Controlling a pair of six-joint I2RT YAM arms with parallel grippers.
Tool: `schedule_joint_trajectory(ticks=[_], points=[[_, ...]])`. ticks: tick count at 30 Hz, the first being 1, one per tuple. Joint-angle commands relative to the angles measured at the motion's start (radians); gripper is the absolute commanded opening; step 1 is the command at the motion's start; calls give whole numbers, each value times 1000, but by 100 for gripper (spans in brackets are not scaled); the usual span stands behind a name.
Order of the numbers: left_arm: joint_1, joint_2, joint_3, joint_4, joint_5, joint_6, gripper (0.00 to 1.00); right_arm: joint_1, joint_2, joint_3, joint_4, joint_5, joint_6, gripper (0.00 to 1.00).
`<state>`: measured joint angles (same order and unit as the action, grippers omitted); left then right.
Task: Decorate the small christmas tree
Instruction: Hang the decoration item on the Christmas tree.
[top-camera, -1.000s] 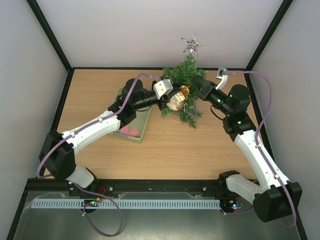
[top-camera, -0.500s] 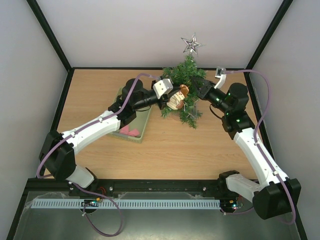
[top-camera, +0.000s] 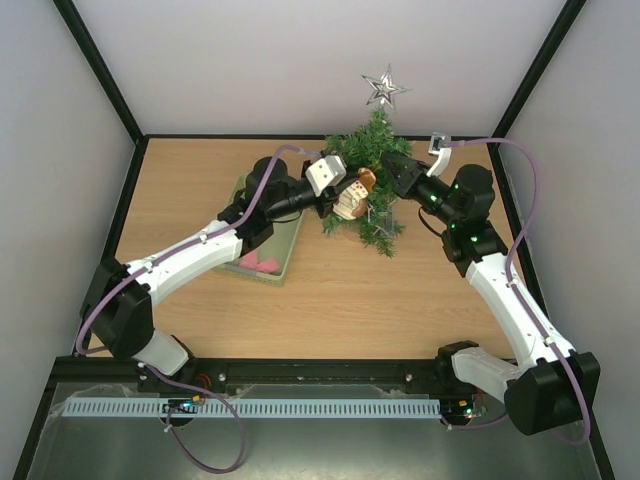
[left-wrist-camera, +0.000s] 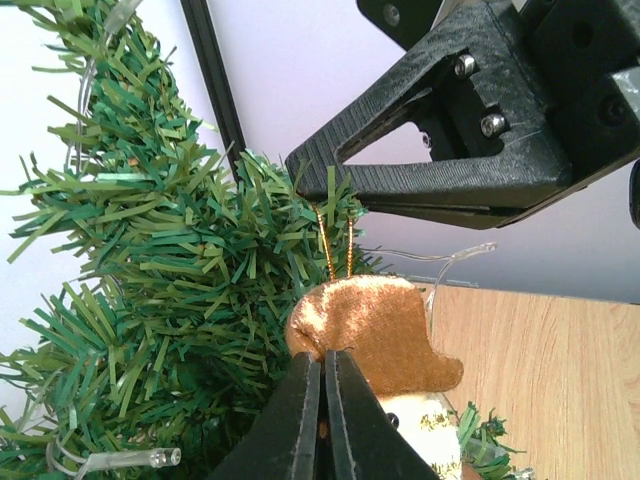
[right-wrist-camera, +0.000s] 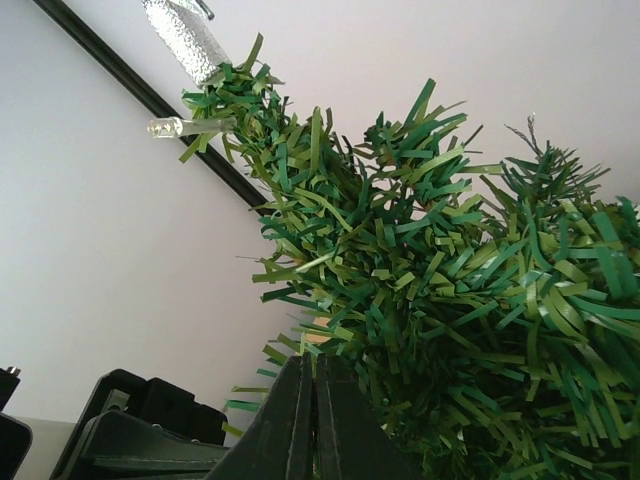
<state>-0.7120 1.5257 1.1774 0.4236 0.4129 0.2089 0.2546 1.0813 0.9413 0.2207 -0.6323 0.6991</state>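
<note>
**Right pincer closes in at the loop**

Since a second ago the right arm has leaned in toward the tree (top-camera: 375, 140), and its pincer (left-wrist-camera: 300, 172) has gone from a little apart to fully together. The left arm has not shifted. The tree stands at the desk's (top-camera: 350, 290) far edge, right of middle, with a star (top-camera: 382, 88) on top.

The left pincer (left-wrist-camera: 322, 362) is clamped on a plush ornament (left-wrist-camera: 370, 330) and holds it against the near branches. The ornament's gold loop (left-wrist-camera: 326, 245) rises to the underside of the right pincer's tips. I cannot tell whether the thread is actually nipped.

The step in hand looks like hooking that loop over a branch. To do it well:
- The left should carry the ornament's weight until the loop is seated.
- The right should lift the thread over a stiff branch tip, clear of the light wires.
- Neither should pull sideways, since the tree may tip.
- The left should let go last.
</note>
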Motion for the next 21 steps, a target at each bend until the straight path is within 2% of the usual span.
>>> schedule_joint_trajectory(ticks=[1,7,13,21], points=[[6,11,29,-3,8,-16,2,1,-4,11,28,14,-24,2],[6,3,8,1,56,-47,4,1,-12,6,14,23,-38,2],[-1,-1,-7,20,79,-83,13,1,-17,1,8,23,-42,2],[-15,19,32,-45,103,-74,10,1,-34,-8,-8,18,-43,2]])
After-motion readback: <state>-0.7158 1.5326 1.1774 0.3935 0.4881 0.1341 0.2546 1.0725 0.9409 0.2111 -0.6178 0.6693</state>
